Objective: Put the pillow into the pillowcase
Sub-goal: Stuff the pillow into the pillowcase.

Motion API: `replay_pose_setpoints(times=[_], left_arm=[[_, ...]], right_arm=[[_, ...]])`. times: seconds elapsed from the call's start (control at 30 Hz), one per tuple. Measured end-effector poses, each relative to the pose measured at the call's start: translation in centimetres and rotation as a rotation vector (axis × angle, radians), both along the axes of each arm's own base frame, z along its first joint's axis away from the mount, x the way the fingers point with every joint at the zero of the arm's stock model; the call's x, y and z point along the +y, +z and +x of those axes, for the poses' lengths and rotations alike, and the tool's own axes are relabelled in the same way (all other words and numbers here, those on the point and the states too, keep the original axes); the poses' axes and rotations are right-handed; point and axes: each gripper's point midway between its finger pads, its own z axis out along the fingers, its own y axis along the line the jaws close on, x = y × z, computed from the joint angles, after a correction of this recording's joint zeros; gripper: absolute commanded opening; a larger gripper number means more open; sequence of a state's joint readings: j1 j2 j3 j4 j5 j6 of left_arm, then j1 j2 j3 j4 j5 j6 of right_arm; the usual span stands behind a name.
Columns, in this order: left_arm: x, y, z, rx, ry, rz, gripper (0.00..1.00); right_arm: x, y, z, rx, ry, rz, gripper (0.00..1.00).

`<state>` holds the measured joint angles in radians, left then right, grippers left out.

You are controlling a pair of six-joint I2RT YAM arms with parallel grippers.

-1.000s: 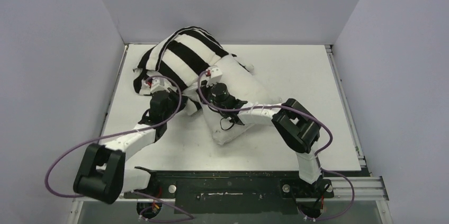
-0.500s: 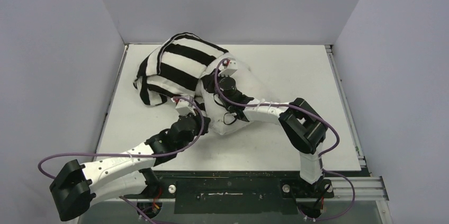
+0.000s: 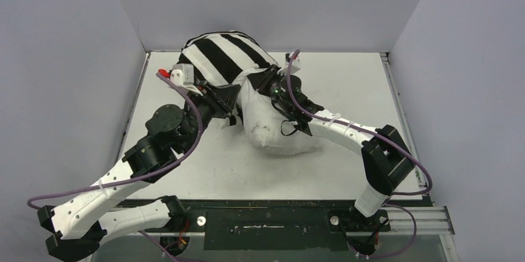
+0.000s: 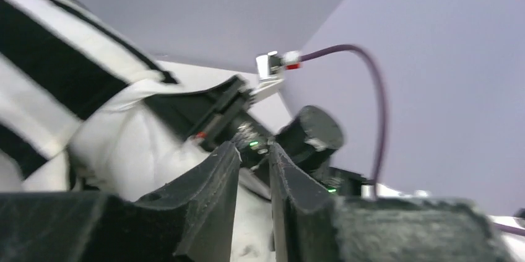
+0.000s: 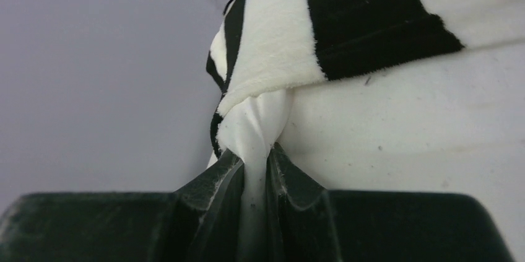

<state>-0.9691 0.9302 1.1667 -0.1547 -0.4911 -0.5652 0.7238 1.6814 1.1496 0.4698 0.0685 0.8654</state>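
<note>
Top view: the pillow (image 3: 278,129) lies mid-table (image 3: 353,95) with its far end tucked under the striped pillowcase (image 3: 223,57). Most of its bulk is bare toward the near side. Step judged: drawing the case's mouth down over the pillow, well short of half done. The left gripper (image 3: 234,100) sits at the mouth, and the right gripper (image 3: 265,81) at the mouth close beside it on the right. Left wrist view, blurred: the fingers (image 4: 210,194) stand a narrow slit apart with bare tips. White shows lower in the slit, and it cannot be told whether that is pinched cloth or just pillow behind. Right wrist view: the fingers (image 5: 216,181) are clamped on a twisted white fold at the pillowcase's hem, tight against the pillow. Next move, as judged: the left needs a sure bite on its side of the hem. Then both should pull the mouth toward the near end together, lest one-sided pull skew the case or roll the pillow.
</note>
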Motion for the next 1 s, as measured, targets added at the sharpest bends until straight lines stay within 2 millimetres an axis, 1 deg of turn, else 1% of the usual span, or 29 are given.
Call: replay_pose_setpoints(times=[0.03, 0.07, 0.1, 0.13, 0.2, 0.23, 0.27, 0.3, 0.33, 0.4, 0.43, 0.5, 0.57, 0.63, 0.67, 0.7, 0.77, 0.8, 0.9, 0.97, 1.0], left_arm=[[0.7, 0.0, 0.1, -0.007, 0.027, 0.003, 0.47], [1.3, -1.1, 0.5, -0.002, 0.059, 0.022, 0.53], [2.0, -2.5, 1.0, 0.007, 0.091, 0.041, 0.57], [2.8, -4.8, 1.6, 0.029, 0.126, 0.078, 0.60], [4.5, -9.9, 3.6, 0.096, 0.197, 0.163, 0.66], [5.5, -12.8, 4.8, 0.143, 0.222, 0.203, 0.69], [6.9, -15.8, 6.1, 0.200, 0.253, 0.239, 0.74], [8.5, -18.8, 7.4, 0.263, 0.285, 0.263, 0.77], [10.5, -22.1, 8.7, 0.341, 0.317, 0.273, 0.78], [13.1, -26.2, 9.6, 0.444, 0.357, 0.277, 0.79], [13.9, -27.6, 9.8, 0.480, 0.364, 0.276, 0.79], [13.8, -28.7, 10.5, 0.503, 0.340, 0.268, 0.80], [13.0, -29.0, 11.5, 0.490, 0.299, 0.256, 0.79], [11.9, -29.0, 12.3, 0.467, 0.248, 0.234, 0.73], [11.3, -28.8, 12.7, 0.451, 0.222, 0.220, 0.66], [10.9, -28.7, 12.9, 0.438, 0.202, 0.208, 0.51], [9.5, -27.8, 13.4, 0.395, 0.140, 0.165, 0.15], [9.0, -27.3, 13.4, 0.383, 0.119, 0.143, 0.00], [7.5, -25.9, 13.2, 0.340, 0.049, 0.107, 0.00], [6.8, -24.9, 12.6, 0.328, 0.013, 0.099, 0.00], [6.6, -24.0, 12.1, 0.320, 0.001, 0.098, 0.00]], right_arm=[[-0.1, 0.6, -0.2, -0.002, 0.006, 0.016, 0.00], [0.0, 1.0, -0.4, -0.001, 0.017, 0.031, 0.00], [0.0, 1.1, -0.6, 0.003, 0.028, 0.047, 0.00], [0.0, 1.0, -0.6, 0.007, 0.034, 0.060, 0.00], [-0.1, 0.2, -1.0, 0.032, 0.052, 0.074, 0.00], [0.0, -0.3, -1.1, 0.045, 0.060, 0.076, 0.00], [0.0, -0.5, -1.2, 0.053, 0.066, 0.080, 0.00], [0.2, -0.5, -1.2, 0.055, 0.075, 0.087, 0.00], [0.2, -0.5, -1.1, 0.056, 0.081, 0.094, 0.00], [0.1, -0.3, -1.1, 0.057, 0.086, 0.103, 0.00], [0.0, -0.3, -1.0, 0.057, 0.086, 0.107, 0.00], [0.0, -0.2, -0.9, 0.058, 0.088, 0.112, 0.00], [0.0, -0.2, -0.8, 0.057, 0.090, 0.120, 0.00], [0.0, -0.3, -0.6, 0.058, 0.092, 0.134, 0.00], [0.1, -0.4, -0.5, 0.060, 0.094, 0.139, 0.00], [0.1, -0.3, -0.4, 0.060, 0.094, 0.144, 0.00], [0.2, -0.4, -0.3, 0.057, 0.094, 0.151, 0.00], [0.2, -0.4, -0.3, 0.058, 0.095, 0.151, 0.00], [0.1, -0.4, -0.2, 0.060, 0.093, 0.159, 0.00], [0.1, -0.4, 0.1, 0.059, 0.091, 0.172, 0.00], [0.2, -0.5, 0.2, 0.060, 0.088, 0.177, 0.00]])
